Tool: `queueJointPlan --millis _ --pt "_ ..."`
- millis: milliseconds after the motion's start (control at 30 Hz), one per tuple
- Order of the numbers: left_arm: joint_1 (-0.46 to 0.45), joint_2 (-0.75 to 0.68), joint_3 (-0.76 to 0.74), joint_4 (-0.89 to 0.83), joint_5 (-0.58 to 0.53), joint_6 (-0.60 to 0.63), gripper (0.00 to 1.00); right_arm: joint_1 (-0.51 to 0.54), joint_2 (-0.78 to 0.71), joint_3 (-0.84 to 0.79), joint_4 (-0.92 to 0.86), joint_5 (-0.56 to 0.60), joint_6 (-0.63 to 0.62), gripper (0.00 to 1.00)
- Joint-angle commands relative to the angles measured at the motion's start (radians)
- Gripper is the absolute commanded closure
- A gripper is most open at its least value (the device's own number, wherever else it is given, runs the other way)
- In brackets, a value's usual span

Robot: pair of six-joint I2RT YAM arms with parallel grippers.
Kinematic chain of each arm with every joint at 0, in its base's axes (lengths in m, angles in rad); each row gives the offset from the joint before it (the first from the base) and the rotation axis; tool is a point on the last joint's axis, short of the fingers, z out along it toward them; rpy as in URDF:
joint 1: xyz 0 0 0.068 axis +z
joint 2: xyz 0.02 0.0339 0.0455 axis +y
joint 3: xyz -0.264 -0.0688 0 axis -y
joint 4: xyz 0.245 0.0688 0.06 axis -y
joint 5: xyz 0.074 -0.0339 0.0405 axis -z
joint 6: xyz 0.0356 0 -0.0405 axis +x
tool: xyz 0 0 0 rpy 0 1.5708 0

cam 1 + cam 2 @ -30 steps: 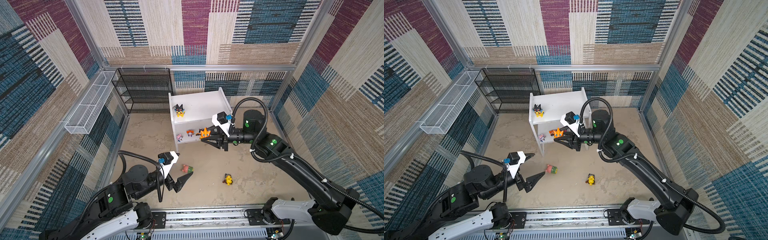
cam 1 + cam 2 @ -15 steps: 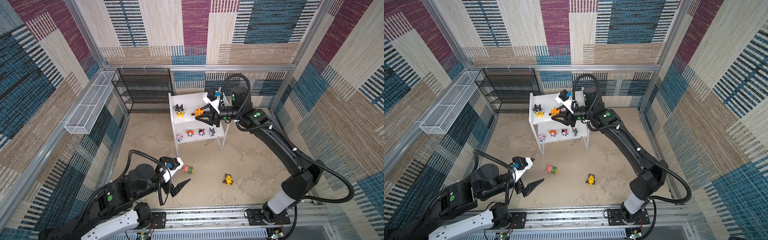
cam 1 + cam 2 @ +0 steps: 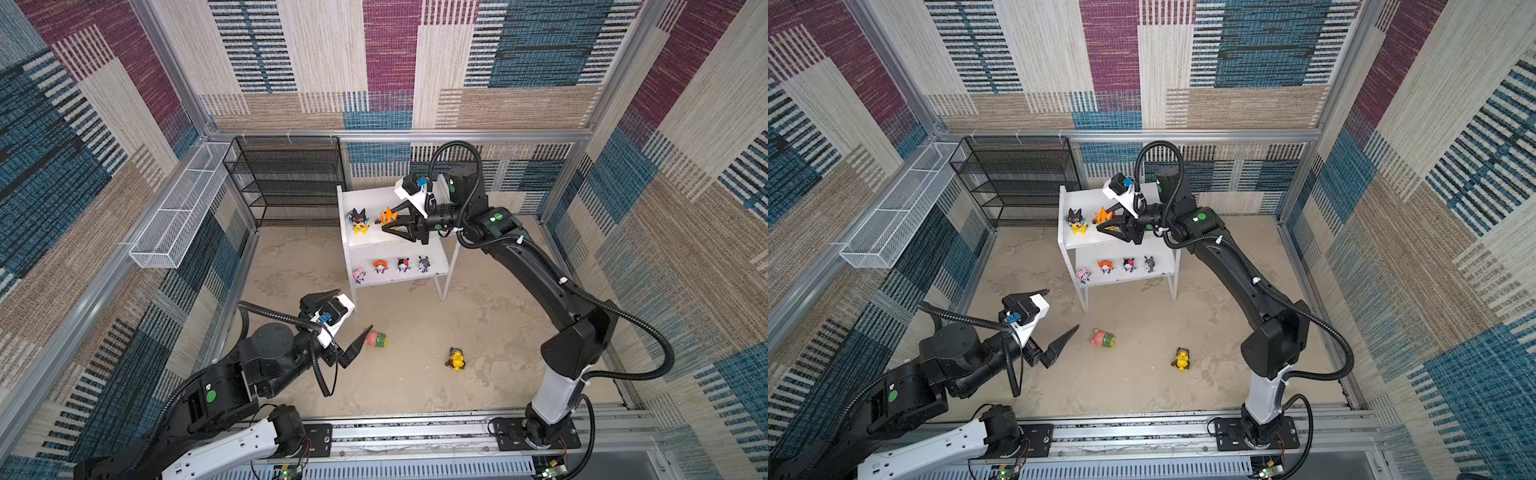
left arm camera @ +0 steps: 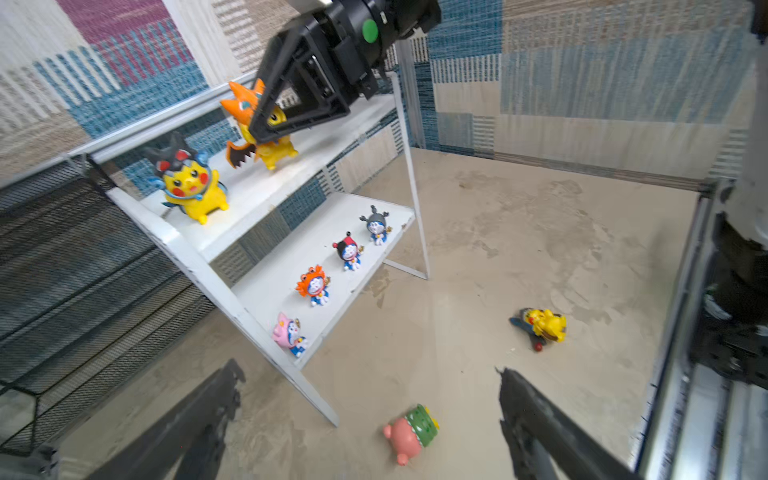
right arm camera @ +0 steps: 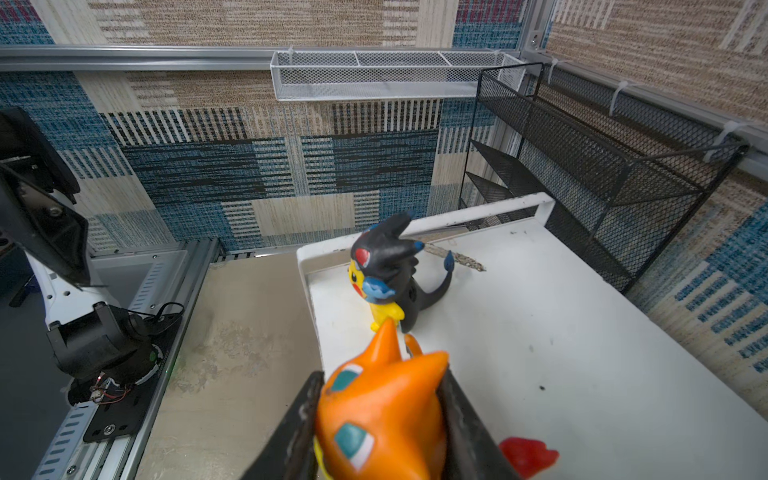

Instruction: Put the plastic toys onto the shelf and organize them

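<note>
The white shelf (image 3: 368,199) stands at the back middle. My right gripper (image 3: 384,224) is shut on an orange-hooded yellow toy (image 5: 382,415) low over the top board, beside a black-hooded yellow toy (image 3: 358,220) standing there. Several tiny big-headed toys (image 3: 390,266) line the lower board. A pink-and-green toy (image 3: 376,338) lies on its side on the floor. A blue-hooded yellow toy (image 3: 456,359) lies further right. My left gripper (image 4: 370,365) hangs open and empty, high above the floor.
A black mesh rack (image 3: 286,183) stands left of the shelf against the back wall. A white wire basket (image 3: 178,208) hangs on the left wall. Carpeted walls enclose the sandy floor (image 3: 415,316), and the arms' rail (image 3: 415,432) runs along the front.
My right gripper has carried the orange-hooded toy from in front of the shelf back over the top board. My left gripper has drawn back a little and turned, still open.
</note>
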Motion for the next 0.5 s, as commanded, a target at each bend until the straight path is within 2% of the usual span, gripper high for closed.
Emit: queueJointPlan --millis 0,167,467 --pt "0.0 0.037 0.021 0.124 -0.152 0.073 0.01 -0.004 0.025 0.039 -0.004 -0.017 0.002 0.71" --pt "0.001 0.075 0.026 0.185 -0.177 0.138 0.01 -0.007 0.05 0.059 0.008 -0.016 0.005 0.72" --pt "0.006 0.032 -0.02 0.212 -0.142 0.136 0.01 -0.012 0.101 0.128 -0.068 -0.044 -0.042 0.69"
